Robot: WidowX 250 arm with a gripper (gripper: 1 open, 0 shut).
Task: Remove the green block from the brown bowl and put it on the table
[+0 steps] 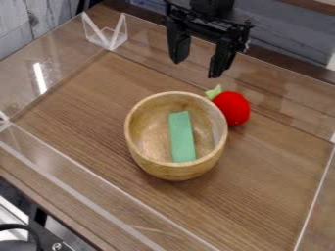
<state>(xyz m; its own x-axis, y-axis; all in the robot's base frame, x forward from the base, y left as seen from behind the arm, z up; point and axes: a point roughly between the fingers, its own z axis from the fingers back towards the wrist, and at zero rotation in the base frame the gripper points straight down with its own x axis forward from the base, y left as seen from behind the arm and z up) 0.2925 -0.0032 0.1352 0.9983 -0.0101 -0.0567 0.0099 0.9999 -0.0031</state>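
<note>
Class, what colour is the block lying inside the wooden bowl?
Plain green; the block shows clearly in the only camera view.

We see our single arm enter from the top edge, only its black wrist and hand in view, the rest cut off above. The gripper (197, 56) points straight down, its two dark fingers (174, 44) hanging side by side with a clear gap between them. The jaws stand wide apart and nothing sits between them. The nearer finger reaches a little lower in the picture than the other.
</note>
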